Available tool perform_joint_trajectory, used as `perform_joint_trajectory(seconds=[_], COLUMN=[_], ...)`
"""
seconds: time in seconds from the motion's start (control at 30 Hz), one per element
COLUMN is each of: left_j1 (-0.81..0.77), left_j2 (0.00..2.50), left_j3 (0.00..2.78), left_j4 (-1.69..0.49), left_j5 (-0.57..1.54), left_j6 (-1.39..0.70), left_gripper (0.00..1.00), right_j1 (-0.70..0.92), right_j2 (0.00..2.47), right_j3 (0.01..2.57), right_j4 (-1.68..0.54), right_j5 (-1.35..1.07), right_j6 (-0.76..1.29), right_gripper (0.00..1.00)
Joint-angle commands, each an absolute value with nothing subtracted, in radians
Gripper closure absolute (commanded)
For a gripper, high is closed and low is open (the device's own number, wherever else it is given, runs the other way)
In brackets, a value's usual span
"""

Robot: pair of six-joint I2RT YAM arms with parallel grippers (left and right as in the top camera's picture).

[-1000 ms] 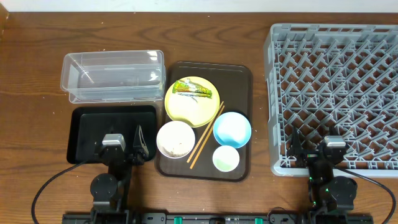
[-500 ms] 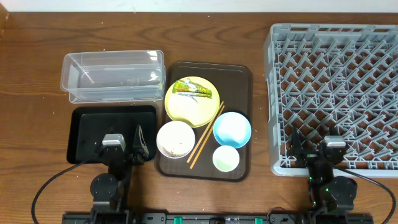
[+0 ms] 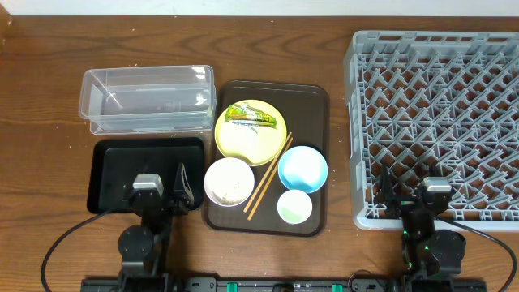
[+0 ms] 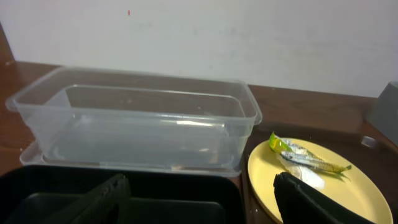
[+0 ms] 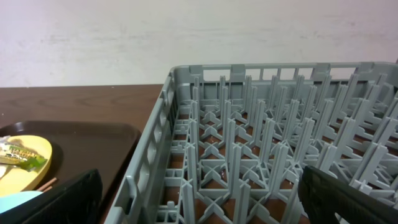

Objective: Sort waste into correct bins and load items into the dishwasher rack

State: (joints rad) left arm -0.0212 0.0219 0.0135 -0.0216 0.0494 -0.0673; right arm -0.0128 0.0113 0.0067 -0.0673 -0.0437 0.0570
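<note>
The left hand (image 4: 205,199) gapes empty. The snack wrapper (image 4: 308,158) lies on the yellow plate (image 4: 364,186), ahead and to its right, long axis crosswise; the right hand (image 5: 202,199), also spread, sits farther off.

green-yellow snack wrapper (image 3: 250,116) on round pale-yellow plate (image 3: 243,142) | wooden chopsticks (image 3: 268,176) between white bowl (image 3: 229,181) and light-blue bowl (image 3: 302,168) | on dark brown tray (image 3: 312,97)

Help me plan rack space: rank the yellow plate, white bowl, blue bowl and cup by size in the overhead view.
1. yellow plate
2. white bowl and blue bowl, too alike to rank
3. cup
</note>
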Motion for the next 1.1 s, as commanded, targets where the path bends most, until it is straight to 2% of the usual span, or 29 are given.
perform_joint_trajectory(seconds=[0.0, 0.2, 0.43, 0.67, 0.93, 1.07], left_j1=[-0.016, -0.016, -0.016, -0.016, -0.016, -0.016], left_j2=[0.055, 0.16, 0.348, 0.603, 0.907, 0.994], left_j3=[0.006, 0.059, 0.211, 0.507, 0.871, 0.962], left_j4=[-0.068, -0.074, -0.159, -0.414, -0.767, -0.92], left_j5=[0.038, 0.038, 0.044, 0.051, 0.197, 0.207], left_j6=[-0.096, -0.11, -0.11, -0.109, -0.11, -0.11], left_gripper=[0.23, 0.23, 0.23, 0.23, 0.23, 0.23], right_j1=[-0.019, -0.019, -0.019, -0.019, -0.019, -0.019], right_j2=[0.006, 0.037, 0.173, 0.421, 0.727, 0.82], right_j3=[0.006, 0.023, 0.193, 0.449, 0.762, 0.881], right_j4=[-0.072, -0.093, -0.231, -0.393, -0.673, -0.775], right_j5=[-0.03, 0.004, 0.081, 0.073, 0.02, 0.017], right_j6=[0.077, 0.07, 0.062, 0.062, 0.062, 0.062], right_gripper=[0.01, 0.01, 0.01, 0.01, 0.01, 0.01])
